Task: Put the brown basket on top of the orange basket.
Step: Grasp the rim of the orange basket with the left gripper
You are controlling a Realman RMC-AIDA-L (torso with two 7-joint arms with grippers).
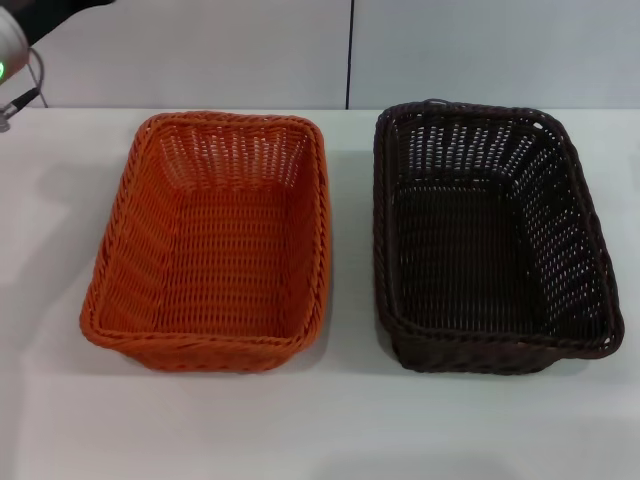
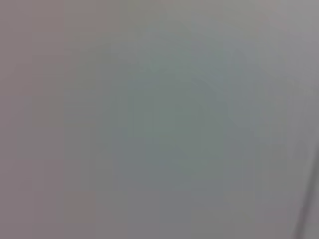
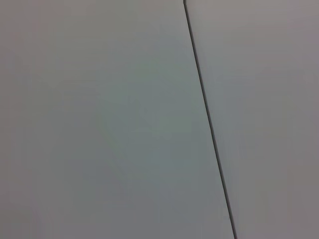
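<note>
— Two baskets, side by side on the table (image 1: pixel 320 430). Which is which?

— On the robot's left is the orange basket (image 1: pixel 125 250), bright orange wicker-style weave. On its right is the brown basket (image 1: pixel 585 260), so dark it is nearly black. They are of like size, both rectangular, with flared open-weave sides and a braided rim. Both sit upright with nothing inside.

— Do they touch?

— No. A narrow strip of bare table runs between them, and their long sides lie about parallel. The brown basket rests on the table, not on the orange one.

— Where do they lie from the left pincer or the right pincer?

— I cannot tell. Neither pincer shows in any view, so wide or narrow cannot be told either. Only a bit of the left arm (image 1: pixel 10 55) shows at the far corner of the head view, pale grey with a small green light and a thin cable. It is beyond the orange basket and well apart from it.

— And the surface?

— Plain white and smooth, with soft shadows beside each basket.

— The room?

— A pale wall (image 1: pixel 200 50) rises behind the table, split by a thin dark vertical seam (image 1: pixel 350 50). The right wrist view shows pale panels with a similar dark seam (image 3: pixel 207 119). The left wrist view shows only a flat grey blur and a dark seam at the lower right.
</note>
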